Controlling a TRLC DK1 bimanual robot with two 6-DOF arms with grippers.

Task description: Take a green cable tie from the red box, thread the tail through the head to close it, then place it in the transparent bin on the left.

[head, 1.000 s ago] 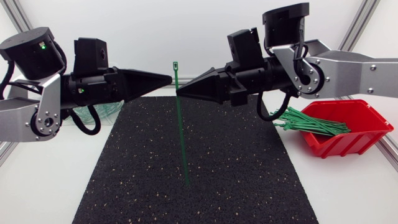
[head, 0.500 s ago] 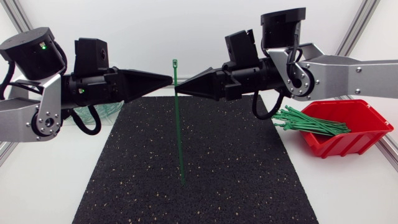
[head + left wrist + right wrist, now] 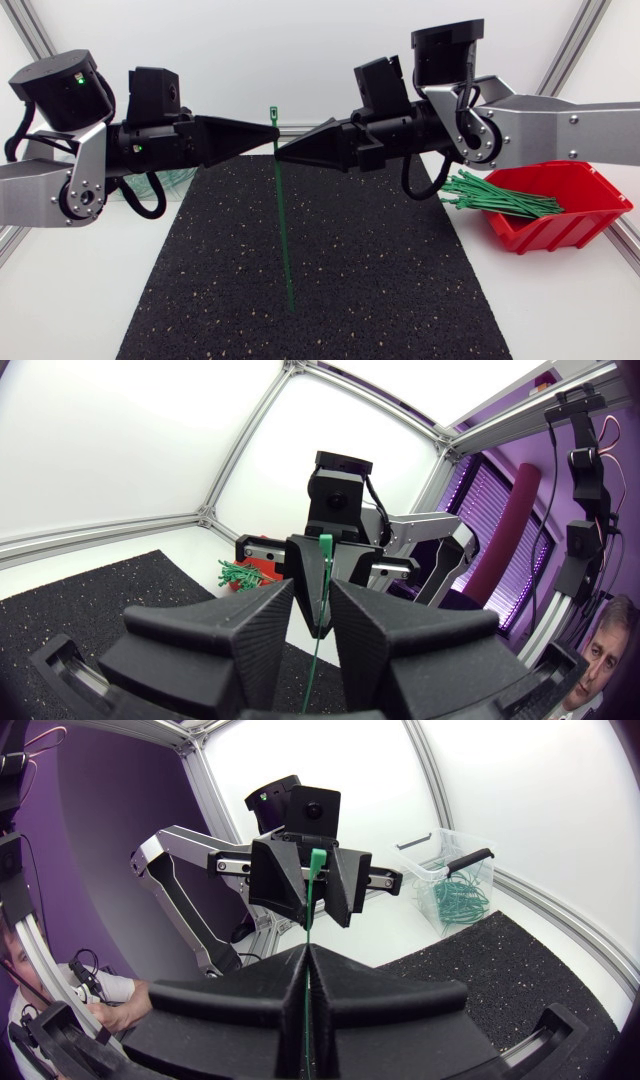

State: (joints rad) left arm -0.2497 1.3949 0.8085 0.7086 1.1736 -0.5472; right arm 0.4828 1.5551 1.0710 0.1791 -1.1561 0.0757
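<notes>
The green cable tie (image 3: 282, 220) hangs in the middle of the head view with its long axis upright. Its head is at the top and its tail points down over the black mat (image 3: 400, 280). I cannot tell whether the tip touches it.

The right pincer (image 3: 281, 153) comes in from the right of the frame and is clenched on the strap a little below the head. Its wrist view shows both fingers pressed together with the tie rising from the seam.

The left pincer (image 3: 273, 129) meets it nose to nose from the left, slightly higher. Its fingers are parted and the strap stands loose in the gap.

Both pincers sit at the head end, so I judge the low tail must be brought up. The red box (image 3: 560, 228) is at the right, and the transparent bin (image 3: 450, 880) is behind the left arm.
</notes>
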